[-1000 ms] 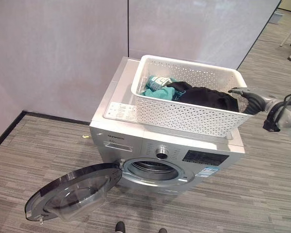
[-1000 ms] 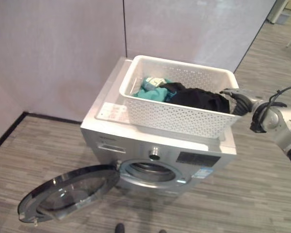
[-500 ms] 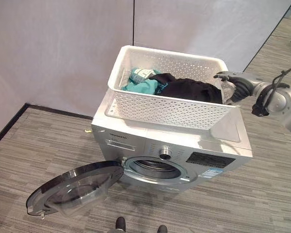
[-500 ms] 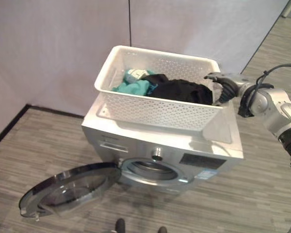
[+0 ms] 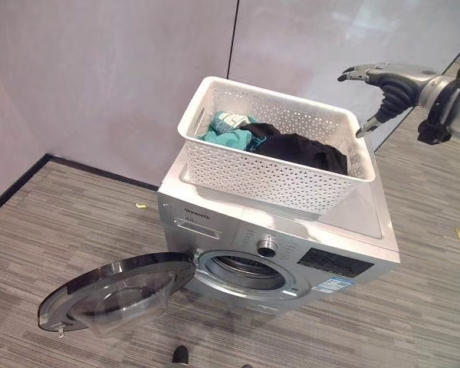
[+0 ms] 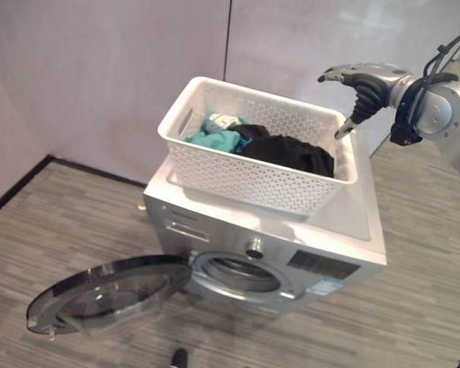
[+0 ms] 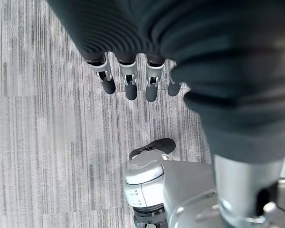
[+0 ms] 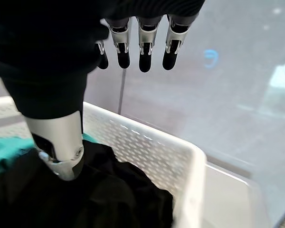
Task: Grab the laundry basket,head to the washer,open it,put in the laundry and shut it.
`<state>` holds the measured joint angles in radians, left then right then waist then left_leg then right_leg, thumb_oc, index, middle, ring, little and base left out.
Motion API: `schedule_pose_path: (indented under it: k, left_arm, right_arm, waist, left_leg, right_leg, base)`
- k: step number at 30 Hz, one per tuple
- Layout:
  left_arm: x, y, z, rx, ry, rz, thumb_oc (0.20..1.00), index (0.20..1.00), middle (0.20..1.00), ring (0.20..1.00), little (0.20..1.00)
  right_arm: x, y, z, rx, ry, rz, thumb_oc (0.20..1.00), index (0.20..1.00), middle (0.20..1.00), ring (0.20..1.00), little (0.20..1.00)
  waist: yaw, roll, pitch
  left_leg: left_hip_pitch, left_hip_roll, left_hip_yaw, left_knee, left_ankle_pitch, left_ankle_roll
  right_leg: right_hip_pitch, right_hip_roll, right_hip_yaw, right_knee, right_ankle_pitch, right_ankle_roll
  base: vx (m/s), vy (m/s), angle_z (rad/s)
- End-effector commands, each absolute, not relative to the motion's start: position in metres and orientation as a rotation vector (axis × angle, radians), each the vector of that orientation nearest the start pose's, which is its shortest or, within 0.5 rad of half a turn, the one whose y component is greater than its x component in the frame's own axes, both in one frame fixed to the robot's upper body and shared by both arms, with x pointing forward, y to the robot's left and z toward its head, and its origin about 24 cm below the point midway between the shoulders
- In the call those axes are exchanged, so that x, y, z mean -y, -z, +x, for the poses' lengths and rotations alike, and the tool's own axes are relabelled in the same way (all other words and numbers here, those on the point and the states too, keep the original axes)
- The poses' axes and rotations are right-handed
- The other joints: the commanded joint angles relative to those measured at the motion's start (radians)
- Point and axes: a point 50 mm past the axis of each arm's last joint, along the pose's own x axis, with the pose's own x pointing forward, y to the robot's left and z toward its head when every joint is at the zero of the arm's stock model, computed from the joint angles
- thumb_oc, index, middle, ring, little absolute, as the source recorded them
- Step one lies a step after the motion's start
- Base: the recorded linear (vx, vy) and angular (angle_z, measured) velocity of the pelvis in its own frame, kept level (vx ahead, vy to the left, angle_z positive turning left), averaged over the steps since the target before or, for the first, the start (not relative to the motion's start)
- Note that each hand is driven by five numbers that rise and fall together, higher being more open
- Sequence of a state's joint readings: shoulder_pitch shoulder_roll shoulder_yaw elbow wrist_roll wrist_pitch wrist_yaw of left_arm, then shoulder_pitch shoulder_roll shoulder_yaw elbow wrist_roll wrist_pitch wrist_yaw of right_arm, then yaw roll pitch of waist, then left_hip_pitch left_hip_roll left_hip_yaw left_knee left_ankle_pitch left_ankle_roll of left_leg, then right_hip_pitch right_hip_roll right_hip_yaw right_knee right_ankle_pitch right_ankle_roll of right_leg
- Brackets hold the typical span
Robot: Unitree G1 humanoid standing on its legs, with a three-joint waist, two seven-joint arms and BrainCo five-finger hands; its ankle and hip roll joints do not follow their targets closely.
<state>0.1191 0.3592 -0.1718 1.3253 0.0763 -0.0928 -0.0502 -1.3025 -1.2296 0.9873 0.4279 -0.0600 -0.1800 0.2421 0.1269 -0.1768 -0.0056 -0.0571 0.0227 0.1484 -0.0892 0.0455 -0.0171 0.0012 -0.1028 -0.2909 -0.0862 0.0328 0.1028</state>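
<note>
- The washer (image 5: 276, 230) is standing against the grey wall (image 5: 100, 77), with its round door (image 5: 115, 295) swung fully open and lying low over the floor (image 5: 46, 222); the drum opening (image 5: 241, 268) is showing clear.
- The white laundry basket (image 5: 276, 165) is sitting on top of the washer, toward the back, so the carrying and opening steps look done.
- The laundry is lying inside the basket: a black garment (image 5: 303, 149) toward the robot's right, a teal one (image 5: 228, 136) beside it on the left.
- The right hand (image 6: 364, 84) is hovering above the basket's far right corner, fingers (image 8: 140, 52) relaxed and spread, holding nothing.
- The left hand (image 7: 133, 71) is hanging over the floor, fingers straight, holding nothing.
- Loading seems the step in hand: the right hand should be dropping straight onto the black garment, bunching plenty of cloth, lifting it clear of the rim, then feeding it deep into the drum so nothing is trailing over the door seal.
</note>
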Motion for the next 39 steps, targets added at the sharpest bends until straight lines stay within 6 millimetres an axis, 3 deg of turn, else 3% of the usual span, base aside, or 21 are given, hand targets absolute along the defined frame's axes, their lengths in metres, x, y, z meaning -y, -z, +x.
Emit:
schedule_pose_path:
  k: [1,9,19,22,24,25,26,30,34,39]
  left_arm:
    - [-0.274,0.159,0.027,-1.391,0.016,0.422,1.0,1.0,1.0,1.0,1.0]
    - [-0.277,0.158,0.03,-1.382,0.004,0.416,1.0,1.0,1.0,1.0,1.0]
    - [-0.27,0.16,0.039,-1.351,0.022,0.434,1.0,1.0,1.0,1.0,1.0]
    - [-0.27,0.159,0.044,-1.336,0.027,0.445,1.0,1.0,1.0,1.0,1.0]
    - [-0.267,0.16,0.047,-1.33,0.044,0.441,1.0,1.0,1.0,1.0,1.0]
    - [-0.266,0.16,0.047,-1.33,0.041,0.434,1.0,1.0,1.0,1.0,1.0]
    - [-0.266,0.16,0.047,-1.332,0.038,0.431,1.0,1.0,1.0,1.0,1.0]
    - [-0.268,0.16,0.046,-1.341,0.014,0.426,1.0,1.0,1.0,1.0,1.0]
    - [-0.27,0.159,0.044,-1.352,-0.003,0.432,1.0,1.0,1.0,1.0,1.0]
    - [-0.267,0.158,0.059,-1.297,0.015,0.456,1.0,1.0,1.0,1.0,1.0]
  right_arm:
    - [0.256,-0.308,0.36,0.18,-0.18,-1.652,1.0,1.0,1.0,1.0,1.0]
    - [0.245,-0.283,0.377,0.083,-0.256,-1.615,1.0,1.0,1.0,1.0,1.0]
    - [0.227,-0.25,0.39,0.075,-0.315,-1.503,1.0,1.0,1.0,1.0,1.0]
    - [0.221,-0.244,0.395,0.038,-0.335,-1.539,1.0,1.0,1.0,1.0,1.0]
    - [0.212,-0.225,0.398,-0.048,-0.424,-1.606,1.0,1.0,1.0,1.0,1.0]
    - [0.207,-0.223,0.399,-0.042,-0.431,-1.599,0.511,0.511,0.511,0.511,0.511]
    - [0.207,-0.221,0.399,-0.043,-0.431,-1.586,0.2,0.2,0.2,0.2,0.2]
    - [0.216,-0.225,0.402,-0.017,-0.326,-1.509,0.2,0.2,0.2,0.2,0.2]
    - [0.247,-0.248,0.399,0.019,-0.135,-1.396,0.2,0.2,0.2,0.2,0.2]
    - [0.274,-0.308,0.381,0.253,0.115,-1.136,0.2,0.2,0.2,0.2,0.2]
  waist:
    - [0.047,-0.028,-0.016]
    - [0.08,-0.044,0.015]
    - [0.112,-0.037,0.046]
    - [0.117,-0.04,0.051]
    - [0.115,-0.043,0.049]
    - [0.114,-0.043,0.048]
    - [0.112,-0.041,0.047]
    - [0.098,-0.03,0.038]
    - [0.077,-0.012,0.012]
    - [0.043,0.027,-0.018]
  left_leg:
    - [-0.006,0.022,-0.046,0.002,0.001,-0.036]
    - [-0.035,0.02,-0.051,0.006,0.003,-0.031]
    - [-0.075,0.012,-0.057,0.008,0.006,-0.024]
    - [-0.079,0.011,-0.059,0.007,0.006,-0.023]
    - [-0.069,0.011,-0.056,0.009,0.001,-0.022]
    - [-0.065,0.012,-0.056,0.01,-0.001,-0.022]
    - [-0.063,0.013,-0.056,0.01,-0.001,-0.022]
    - [-0.044,0.013,-0.05,0.007,-0.002,-0.021]
    - [-0.019,0.011,-0.048,0.002,-0.003,-0.021]
    - [-0.013,0.007,-0.061,0.002,0.009,-0.024]
  right_leg:
    - [0.023,-0.03,0.023,-0.001,0.023,0.064]
    - [-0.005,-0.031,0.029,-0.001,0.025,0.065]
    - [-0.049,-0.037,0.036,-0.001,0.04,0.07]
    - [-0.056,-0.035,0.038,-0.001,0.043,0.069]
    - [-0.049,-0.034,0.04,-0.001,0.041,0.067]
    - [-0.047,-0.032,0.041,-0.001,0.041,0.066]
    - [-0.046,-0.032,0.042,-0.001,0.04,0.065]
    - [-0.036,-0.03,0.053,-0.001,0.038,0.064]
    - [-0.012,-0.034,0.05,-0.001,0.034,0.063]
    - [0.014,-0.036,0.031,-0.001,0.029,0.058]
  base:
    - [0.01,0.004,0.04]
    - [0.0,0.003,0.01]
    - [-0.01,0.005,-0.01]
    - [0.0,0.0,-0.01]
    - [0.0,0.0,0.0]
    - [0.0,0.0,0.0]
    - [0.0,0.0,0.0]
    - [0.0,-0.004,-0.01]
    - [0.0,0.0,0.0]
    - [-0.05,-0.031,0.04]
